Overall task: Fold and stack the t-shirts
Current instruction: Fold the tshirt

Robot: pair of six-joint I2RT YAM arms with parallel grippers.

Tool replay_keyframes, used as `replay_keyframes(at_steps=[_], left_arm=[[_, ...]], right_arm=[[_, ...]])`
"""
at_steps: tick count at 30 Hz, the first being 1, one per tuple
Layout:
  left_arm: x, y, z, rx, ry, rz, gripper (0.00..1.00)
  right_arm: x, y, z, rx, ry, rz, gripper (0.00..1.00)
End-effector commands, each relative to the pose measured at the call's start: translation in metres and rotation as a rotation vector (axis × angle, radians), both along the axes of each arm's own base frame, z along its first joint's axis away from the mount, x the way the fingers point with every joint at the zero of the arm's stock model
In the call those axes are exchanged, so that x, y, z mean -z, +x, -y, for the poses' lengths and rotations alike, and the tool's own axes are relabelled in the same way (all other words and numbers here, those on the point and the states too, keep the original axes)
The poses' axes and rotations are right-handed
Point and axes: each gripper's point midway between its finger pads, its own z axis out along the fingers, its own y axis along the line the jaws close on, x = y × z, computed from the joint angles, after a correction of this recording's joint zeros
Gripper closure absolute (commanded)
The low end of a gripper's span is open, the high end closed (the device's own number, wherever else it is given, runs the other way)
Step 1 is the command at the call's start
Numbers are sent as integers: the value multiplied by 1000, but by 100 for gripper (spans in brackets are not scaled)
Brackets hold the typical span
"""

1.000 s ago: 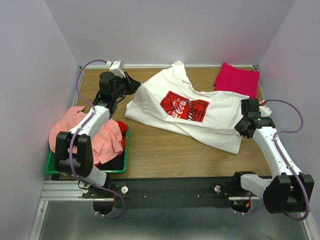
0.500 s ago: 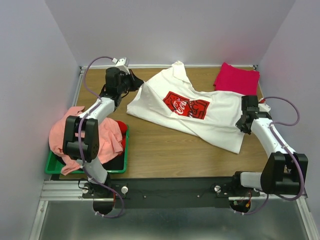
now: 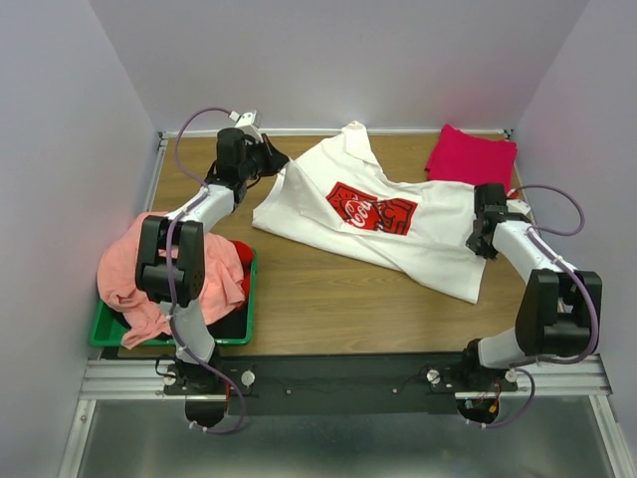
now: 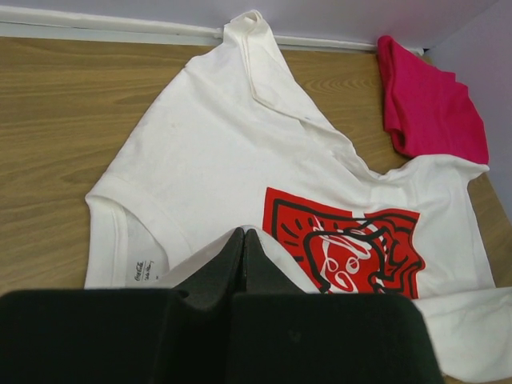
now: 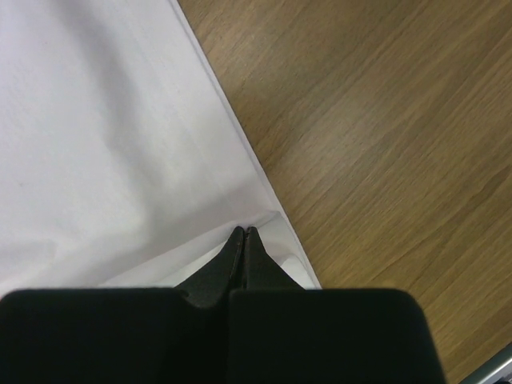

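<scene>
Hard-to-see stuff first: the red t-shirt (image 3: 240,251) is mostly buried, only a sliver pokes out from under the salmon-pink t-shirt (image 3: 124,269). That one is heaped over the green bin (image 3: 214,340) at the near left, so only the bin's front and right rims show. From the top camera the right arm's wrist blocks its own fingertips, and in both wrist views the black tool body cuts off the bottom of the picture. The lettering on the chest print reads Coca-Cola. The white t-shirt (image 3: 299,204) lies spread and a bit rumpled across the middle of the worktop (image 3: 328,299), print up, one sleeve folded toward the back wall. The magenta-red t-shirt (image 3: 472,157) sits folded in the back right corner, just beside it. The left arm is stretched way out to the back left, and the left tool (image 4: 243,232) is clamped fully closed on a raised fold at the white tee's left edge. The right arm is bent at the elbow along the right side. The right tool (image 5: 244,230) points down, pinched tight on the hem at the shirt's right edge.
</scene>
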Motion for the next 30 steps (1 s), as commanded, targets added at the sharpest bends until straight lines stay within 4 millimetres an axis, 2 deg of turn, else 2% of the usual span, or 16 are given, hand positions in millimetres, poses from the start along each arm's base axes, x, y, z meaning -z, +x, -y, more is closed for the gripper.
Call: replay_keyframes(at_steps=[1, 2, 4, 5, 6, 7, 8, 9, 11, 12, 13, 16, 19, 20, 25, 30], left_arm=[[-3, 17, 8, 25, 9, 24, 100], [-10, 21, 10, 34, 6, 38, 100], [-4, 28, 11, 33, 8, 26, 98], [-5, 32, 10, 22, 14, 23, 64], [-4, 34, 8, 10, 22, 18, 48], [2, 33, 2, -20, 36, 0, 23], [4, 31, 0, -35, 43, -3, 15], [6, 28, -3, -51, 52, -6, 11], [14, 14, -8, -94, 83, -19, 9], [7, 7, -9, -103, 85, -4, 8], [11, -2, -2, -94, 92, -8, 8], [34, -30, 6, -76, 84, -41, 8], [62, -60, 24, -25, 44, -100, 8], [66, -65, 26, -21, 39, -107, 8], [91, -87, 43, 27, -3, -158, 8], [124, -88, 46, 31, -8, -221, 8]], right_arm=[[-7, 16, 14, 27, -57, 33, 100], [-9, 21, 13, 24, -51, 43, 100], [-12, 29, 13, 11, -48, 57, 98], [-14, 31, 12, -9, -47, 54, 87], [-20, 37, 11, -21, -46, 71, 75], [-23, 39, 9, -43, -37, 76, 59], [-27, 40, 7, -51, -35, 85, 26], [-30, 39, 7, -53, -29, 96, 17], [-32, 32, 1, -76, -7, 109, 11], [-32, 30, -2, -85, 5, 114, 10], [-30, 26, -6, -93, 25, 115, 10], [-19, 15, -35, -156, 167, 135, 10], [-3, -3, -73, -231, 341, 131, 10], [-6, -6, -78, -241, 361, 149, 10], [0, -24, -90, -219, 427, 159, 10], [23, -36, -86, -169, 424, 94, 7]])
